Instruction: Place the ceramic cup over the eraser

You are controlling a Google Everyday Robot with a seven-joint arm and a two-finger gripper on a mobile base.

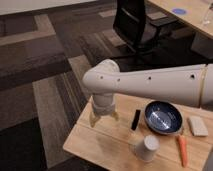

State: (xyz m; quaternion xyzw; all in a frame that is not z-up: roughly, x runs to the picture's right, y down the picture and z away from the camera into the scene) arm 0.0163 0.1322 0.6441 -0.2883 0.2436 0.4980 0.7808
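Tool (104,119) spread, empty, above the table (95,146) — eraser (135,120) just beside it, then blue bowl (163,118), ceramic cup (147,148), carrot (182,150), beige block (198,126)

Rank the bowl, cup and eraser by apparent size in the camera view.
1. Bowl
2. Cup, though it sits nearest the camera
3. Eraser
The gripper is over the table, left of the eraser.

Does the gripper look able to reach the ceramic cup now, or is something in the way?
Probably yes. The gripper hangs open above the table; the ceramic cup stands nearby at the front edge. Only bare wood lies between them; the eraser lies further back.
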